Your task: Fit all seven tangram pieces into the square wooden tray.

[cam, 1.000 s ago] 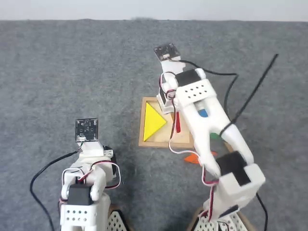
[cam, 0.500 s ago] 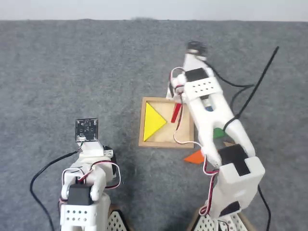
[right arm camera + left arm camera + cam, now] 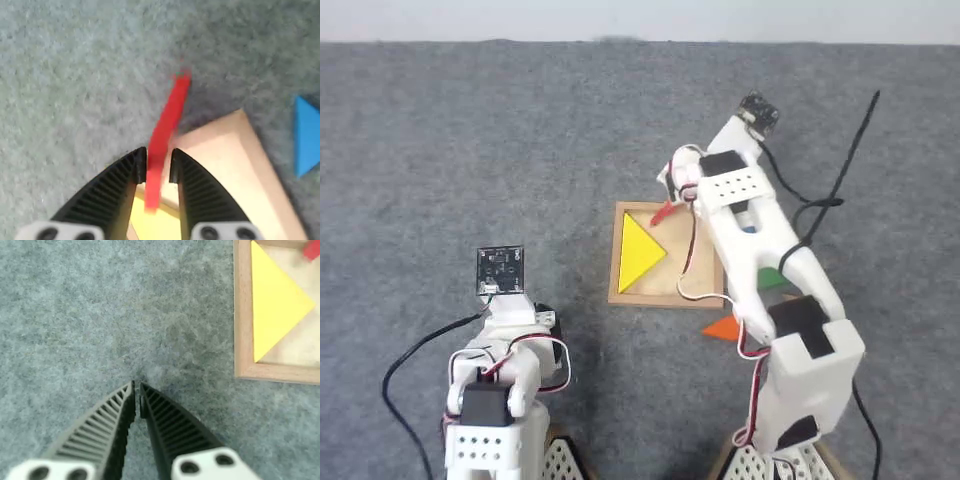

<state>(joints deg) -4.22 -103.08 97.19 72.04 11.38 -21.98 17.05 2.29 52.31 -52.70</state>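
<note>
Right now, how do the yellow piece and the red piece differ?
The yellow piece lies flat inside the tray; the red piece is clamped on edge in the right gripper over the middle of the tray's back edge. Yellow shows a broad triangle face; red shows a thin strip. Both are plain-coloured.

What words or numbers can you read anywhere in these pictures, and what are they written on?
None: there is no word, label, number or sign to read.
The wooden tray, the yellow piece and the red piece are all plain.
The small black camera board has tiny marks, too small to read.
</note>
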